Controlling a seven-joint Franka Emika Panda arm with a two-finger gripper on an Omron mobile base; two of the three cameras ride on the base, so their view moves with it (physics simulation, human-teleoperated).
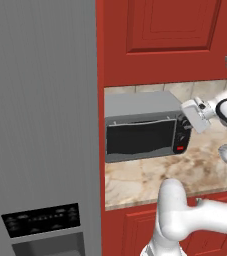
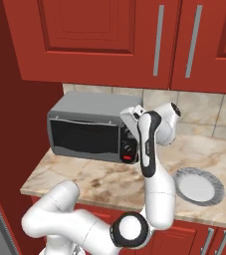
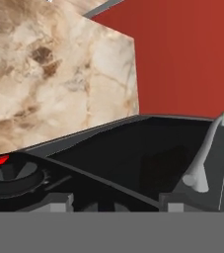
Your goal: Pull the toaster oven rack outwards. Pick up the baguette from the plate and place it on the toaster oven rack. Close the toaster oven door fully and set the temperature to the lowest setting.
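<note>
Boxy grey-silver toaster oven (image 1: 142,127) on a beige marble counter (image 1: 150,177) under red cabinets (image 2: 109,35); two-finger gripper (image 3: 116,203), jaws parted and empty, at its knobs.

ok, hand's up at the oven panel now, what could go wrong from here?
1. Wrong control: the open hand sits at the toaster oven panel, where the lower knob and the red button are close together. It may grab the wrong knob or press the button.
2. Missed grip: in the hand view the lower knob lies left of the gap between the fingertips, so closing now would likely miss it.
</note>
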